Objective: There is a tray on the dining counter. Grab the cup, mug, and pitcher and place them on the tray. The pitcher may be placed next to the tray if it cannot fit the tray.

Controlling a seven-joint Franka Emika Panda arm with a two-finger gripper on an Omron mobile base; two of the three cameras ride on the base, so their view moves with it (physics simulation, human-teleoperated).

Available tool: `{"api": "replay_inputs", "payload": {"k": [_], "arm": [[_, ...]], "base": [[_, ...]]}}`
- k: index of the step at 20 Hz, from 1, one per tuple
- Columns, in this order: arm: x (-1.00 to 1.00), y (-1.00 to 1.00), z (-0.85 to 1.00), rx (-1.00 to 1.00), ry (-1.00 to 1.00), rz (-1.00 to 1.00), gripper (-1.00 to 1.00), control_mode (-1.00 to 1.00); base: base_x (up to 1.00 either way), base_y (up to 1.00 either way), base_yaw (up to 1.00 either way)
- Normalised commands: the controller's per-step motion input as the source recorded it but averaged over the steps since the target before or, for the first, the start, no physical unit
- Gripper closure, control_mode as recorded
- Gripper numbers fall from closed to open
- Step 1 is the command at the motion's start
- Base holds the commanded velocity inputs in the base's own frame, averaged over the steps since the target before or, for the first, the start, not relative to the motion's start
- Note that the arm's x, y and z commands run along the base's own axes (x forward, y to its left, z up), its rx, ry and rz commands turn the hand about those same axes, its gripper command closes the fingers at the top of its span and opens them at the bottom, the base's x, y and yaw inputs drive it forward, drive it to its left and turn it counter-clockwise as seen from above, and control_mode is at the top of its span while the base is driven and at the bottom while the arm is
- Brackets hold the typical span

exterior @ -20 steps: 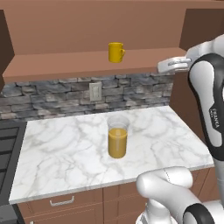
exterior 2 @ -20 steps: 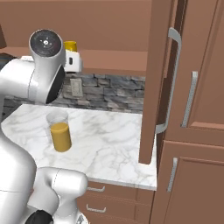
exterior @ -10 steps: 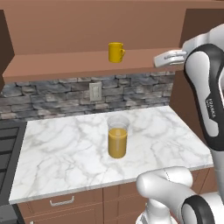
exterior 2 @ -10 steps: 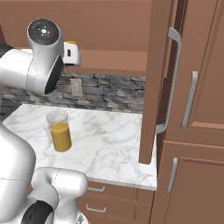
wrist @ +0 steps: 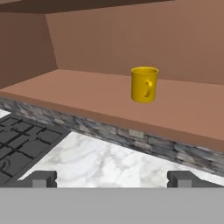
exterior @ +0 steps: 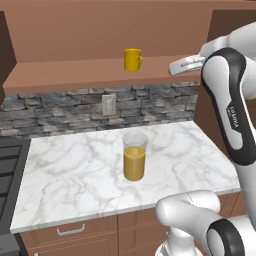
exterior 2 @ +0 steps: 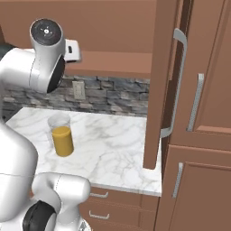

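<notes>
**A:** What's the setting here?

**B:** A kitchen corner: a white grey-veined marble kitchen counter over wooden drawers, a grey stone backsplash with a wall outlet, and a brown wooden shelf above it. A black stovetop sits at the counter's left end, and a tall brown cabinet door stands open on the right.

**B:** None of the tray or the dining counter is in these pictures, so I judge that nothing has been delivered yet.

**A:** Where are the things to fetch?

**B:** The small plain yellow mug with a side handle stands upright on the shelf, handle turned to the right in the left base view. The tall clear glass pitcher with orange juice inside stands upright near the middle of the marble counter, roughly half full. I can't find the cup.

**A:** And the arm?

**B:** The white two-finger gripper is raised to shelf height, to the right of the mug and well apart from it, pointing toward it. In the hand view the mug sits a little right of centre, and the two dark fingertips are spread wide at the bottom with nothing between them.

**A:** So how far along?

**B:** Early, I'd say. It looks like a reach for the mug, not yet grasped; all three items remain to be carried over.
</notes>
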Motion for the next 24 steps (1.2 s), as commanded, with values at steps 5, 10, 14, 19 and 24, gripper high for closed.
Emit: {"api": "replay_inputs", "payload": {"k": [5,10,14,19,24], "arm": [[0.33,0.0,0.0,0.0,0.0,0.05,-1.0,-1.0],[0.37,0.06,0.0,0.0,0.0,0.01,-1.0,-1.0],[0.36,0.09,0.0,0.0,0.0,0.0,-1.0,-1.0],[0.34,0.13,0.0,0.0,0.0,0.0,-1.0,-1.0],[0.35,0.14,-0.01,0.0,0.0,0.0,-1.0,-1.0]], "base": [[0.0,0.0,0.0],[0.0,0.0,0.0],[0.0,0.0,0.0],[0.0,0.0,0.0],[0.0,0.0,0.0]]}}
